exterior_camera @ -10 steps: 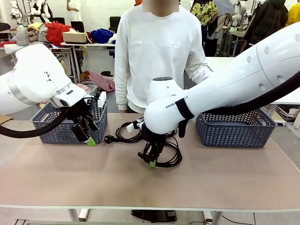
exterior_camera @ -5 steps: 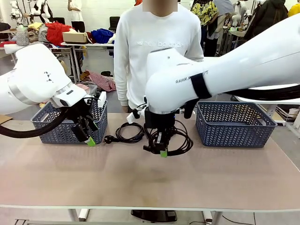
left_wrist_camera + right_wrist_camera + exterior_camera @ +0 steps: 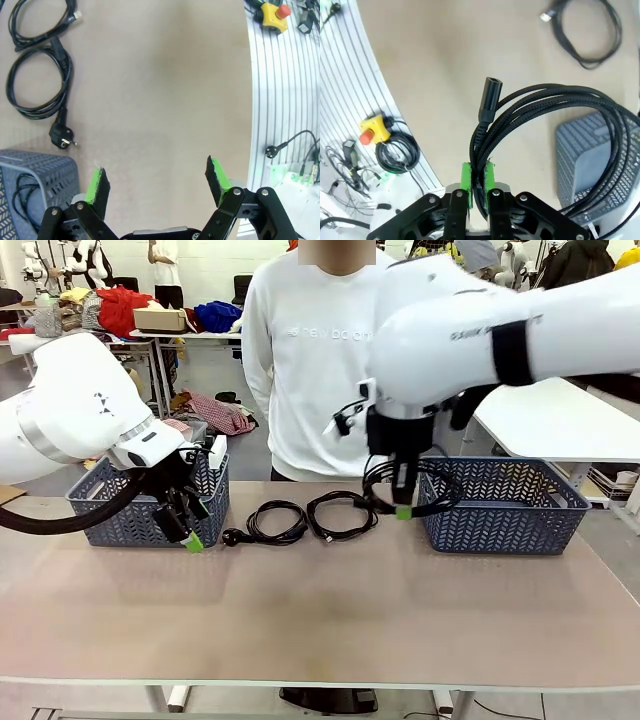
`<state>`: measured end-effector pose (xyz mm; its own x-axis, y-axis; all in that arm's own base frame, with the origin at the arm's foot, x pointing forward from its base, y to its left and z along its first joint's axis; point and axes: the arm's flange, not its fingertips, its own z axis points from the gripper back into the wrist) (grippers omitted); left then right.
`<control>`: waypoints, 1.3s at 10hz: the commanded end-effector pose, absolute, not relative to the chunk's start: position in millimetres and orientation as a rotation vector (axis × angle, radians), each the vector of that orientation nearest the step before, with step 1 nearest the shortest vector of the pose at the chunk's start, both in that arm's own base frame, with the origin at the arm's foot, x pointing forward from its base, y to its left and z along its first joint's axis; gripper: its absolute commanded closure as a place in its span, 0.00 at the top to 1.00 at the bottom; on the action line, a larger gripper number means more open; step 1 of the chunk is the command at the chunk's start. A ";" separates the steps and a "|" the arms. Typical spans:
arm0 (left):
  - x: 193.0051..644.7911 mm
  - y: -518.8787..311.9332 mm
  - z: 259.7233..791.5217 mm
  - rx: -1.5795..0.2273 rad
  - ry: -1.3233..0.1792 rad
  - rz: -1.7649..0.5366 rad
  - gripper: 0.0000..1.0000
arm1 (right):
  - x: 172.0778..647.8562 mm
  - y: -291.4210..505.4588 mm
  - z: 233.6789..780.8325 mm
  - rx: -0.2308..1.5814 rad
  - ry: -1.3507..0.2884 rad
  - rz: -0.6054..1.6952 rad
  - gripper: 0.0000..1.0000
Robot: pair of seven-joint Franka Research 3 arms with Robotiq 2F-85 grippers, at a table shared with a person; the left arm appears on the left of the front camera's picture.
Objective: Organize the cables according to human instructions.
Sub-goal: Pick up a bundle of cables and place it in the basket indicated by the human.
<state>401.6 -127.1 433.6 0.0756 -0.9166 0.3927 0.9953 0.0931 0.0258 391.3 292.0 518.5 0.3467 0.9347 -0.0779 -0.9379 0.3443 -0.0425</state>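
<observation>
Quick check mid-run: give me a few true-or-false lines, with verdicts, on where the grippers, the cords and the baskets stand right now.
1. The right gripper is shut on a braided black cord coil, held clear of the brown table. True.
2. The left gripper grips a cord. False: it is open and empty, by the left blue-grey plastic basket.
3. Two thin black cord coils lie on the table between the baskets. True.
4. The braided coil lies at the bottom of the right blue-grey plastic basket. False: it hangs from the right gripper at that basket's left end.
</observation>
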 end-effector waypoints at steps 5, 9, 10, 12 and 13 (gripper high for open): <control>401.3 -127.2 434.2 -0.274 -0.350 -1.458 1.00 | 439.9 166.1 535.3 -0.108 -0.032 1.201 0.00; 401.3 -127.2 434.2 -0.274 -0.350 -1.458 1.00 | 484.8 107.2 526.2 -0.061 -0.082 1.134 0.00; 401.3 -127.2 434.2 -0.274 -0.350 -1.458 1.00 | 492.4 103.0 521.8 -0.040 -0.101 1.129 0.00; 401.3 -127.2 434.2 -0.274 -0.350 -1.458 1.00 | 485.0 100.6 523.6 -0.070 -0.062 1.110 0.00; 401.3 -127.2 434.2 -0.274 -0.350 -1.458 1.00 | 485.0 100.6 523.6 -0.070 -0.062 1.110 0.00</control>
<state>402.1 -127.2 433.7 0.0756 -0.9166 0.3926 0.9953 0.0931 0.0258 491.7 102.5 515.2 0.4461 0.8946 0.0258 -0.8908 0.4466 -0.0841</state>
